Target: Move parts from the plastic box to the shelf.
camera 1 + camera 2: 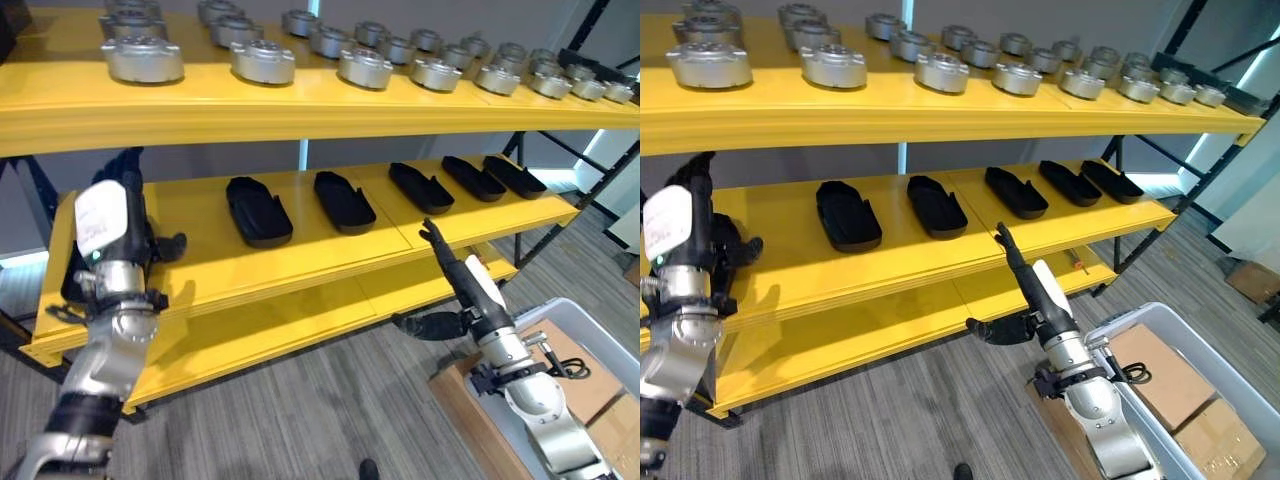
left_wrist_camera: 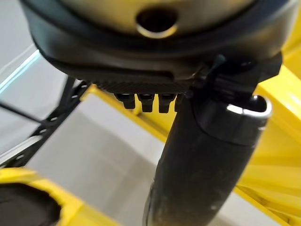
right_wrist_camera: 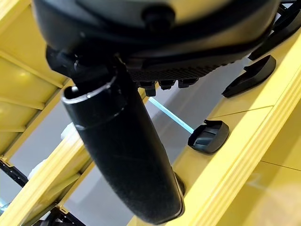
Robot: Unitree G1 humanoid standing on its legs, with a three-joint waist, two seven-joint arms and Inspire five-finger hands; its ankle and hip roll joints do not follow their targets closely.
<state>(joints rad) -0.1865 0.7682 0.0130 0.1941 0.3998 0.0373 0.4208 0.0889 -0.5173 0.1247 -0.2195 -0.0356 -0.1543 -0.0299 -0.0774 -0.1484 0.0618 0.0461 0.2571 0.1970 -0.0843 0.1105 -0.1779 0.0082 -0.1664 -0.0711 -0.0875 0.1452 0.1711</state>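
I stand in front of the yellow shelf (image 1: 300, 250), and all places here I give relative to it. My left hand (image 1: 105, 225) is raised at its left end, at the level of the middle board, with the fingers straight and pointing up, holding nothing. My right hand (image 1: 455, 275) is just before the front edge of the middle board, toward the right part of it. Its fingers (image 1: 435, 240) are stretched out toward the board and the thumb stands out to the side; it is empty too.

The parts already on the middle board are six black parts (image 1: 258, 210). They are long, flat and dark, rounded at the ends, a little like shallow shells, and they lie in one row with gaps between them, each at a similar slant. I think this order is kept so that every piece can be taken or counted easily. On the top board stand many round silver metal parts (image 1: 262, 60), also in rows, apart from the black ones.

The plastic box (image 1: 1180, 345) is grey and stands low, to the right of the shelf, near my right arm. In it I see brown cardboard boxes (image 1: 1155, 375); I cannot tell whether loose parts lie there.

As both hands are empty, I judge that the next step is to turn down to the box.
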